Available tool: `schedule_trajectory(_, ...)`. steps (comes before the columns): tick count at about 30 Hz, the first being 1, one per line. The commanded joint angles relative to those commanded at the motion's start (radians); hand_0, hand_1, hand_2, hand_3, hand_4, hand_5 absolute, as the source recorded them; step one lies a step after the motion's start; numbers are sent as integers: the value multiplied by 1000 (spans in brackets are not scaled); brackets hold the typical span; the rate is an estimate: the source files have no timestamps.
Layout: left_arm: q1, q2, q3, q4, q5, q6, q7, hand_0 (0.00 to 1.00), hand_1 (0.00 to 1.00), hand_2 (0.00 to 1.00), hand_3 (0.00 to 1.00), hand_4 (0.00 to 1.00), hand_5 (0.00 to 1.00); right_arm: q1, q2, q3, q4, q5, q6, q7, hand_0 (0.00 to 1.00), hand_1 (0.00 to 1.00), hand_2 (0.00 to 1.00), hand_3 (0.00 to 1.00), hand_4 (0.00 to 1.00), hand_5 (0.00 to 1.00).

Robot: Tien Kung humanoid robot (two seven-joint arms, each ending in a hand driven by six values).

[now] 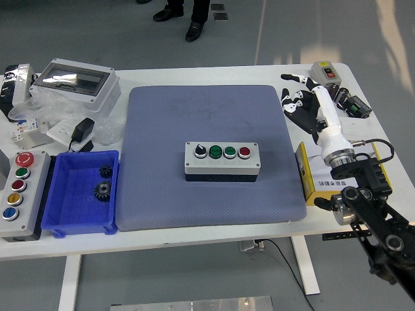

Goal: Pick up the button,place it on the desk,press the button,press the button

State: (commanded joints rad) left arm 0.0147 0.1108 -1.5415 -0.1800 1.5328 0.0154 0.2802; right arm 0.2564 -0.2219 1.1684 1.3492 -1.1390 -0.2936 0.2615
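The button box (222, 160) sat flat at the centre of the frame on the blue-grey mat (207, 123), its knob and green and red buttons facing up, which left them easy to press from above. The right hand (302, 103) hung at the upper right, off the mat's edge and well apart from the box, fingers loosely spread and holding nothing. No writing could be read on the box or on the yellow carton (311, 181) at the right.

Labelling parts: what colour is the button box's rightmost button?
Red, clearest in the head view.
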Motion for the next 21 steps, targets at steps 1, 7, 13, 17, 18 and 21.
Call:
schedule_trajectory(1,0,0,1,0,-1,0,0,618,570,553,601,537,241,-8,3,9,-8,26,4,23,275,417,548,697,543,275)
schedule_trajectory(7,0,-1,2,0,-4,1,-1,618,571,552,600,538,243,-68,5,62,-13,147,35,94,695,683,703,694,629,366)
schedule_trajectory(13,0,-2,4,0,-7,4,-1,619,571,552,599,537,244,-117,-30,55,12,209,65,98,801,753,762,703,733,598)
schedule_trajectory(17,-1,-3,7,0,-9,8,0,619,571,552,599,537,244,-139,-47,33,28,233,80,101,801,753,762,703,733,598)
schedule_trajectory(18,-1,-3,8,0,-9,9,1,619,571,552,599,537,244,-143,-49,28,30,235,83,102,801,753,762,703,733,598)
schedule_trajectory(21,-1,-4,11,0,-11,12,1,619,574,552,601,538,243,-156,-50,25,41,229,91,101,817,763,769,720,813,752)
